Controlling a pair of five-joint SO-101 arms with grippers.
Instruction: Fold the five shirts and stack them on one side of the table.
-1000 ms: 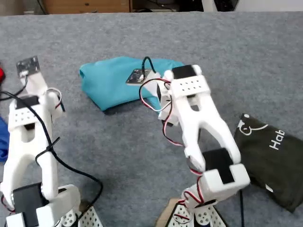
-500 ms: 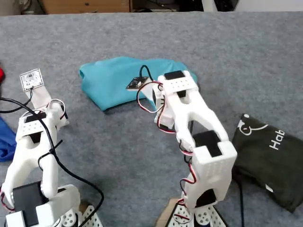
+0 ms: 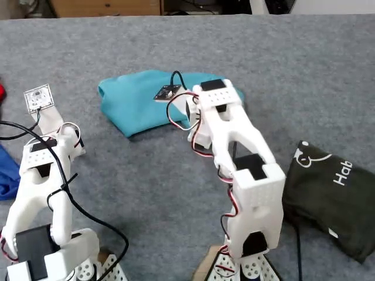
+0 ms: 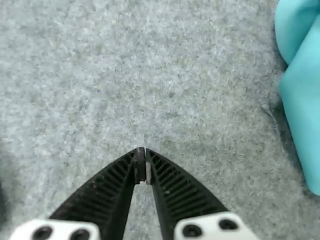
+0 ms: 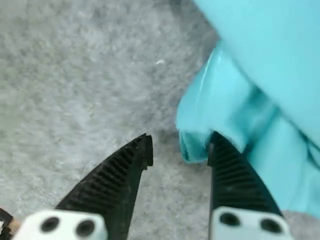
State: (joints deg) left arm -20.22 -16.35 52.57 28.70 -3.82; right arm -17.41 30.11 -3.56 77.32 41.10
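Right gripper (image 5: 180,145) spread at the edge of a crumpled turquoise fabric shirt (image 3: 137,102); left gripper (image 4: 140,159) pinched together over bare table.

The turquoise fabric shirt lies in a loose, unfolded heap near the middle of the grey felt-covered table (image 3: 281,70), with the right arm bent over its near edge. That arm's black ribbed fingers (image 5: 227,175) stand partly open and hold nothing; a rolled corner of the shirt sits between them, close against one finger. The left gripper's fingertips meet with nothing between them, low over bare felt, with the turquoise shirt off to one side. A folded black shirt with white print (image 3: 328,199) lies at the table's right edge, well apart from the turquoise one. A blue cloth (image 3: 6,175) shows at the left edge.
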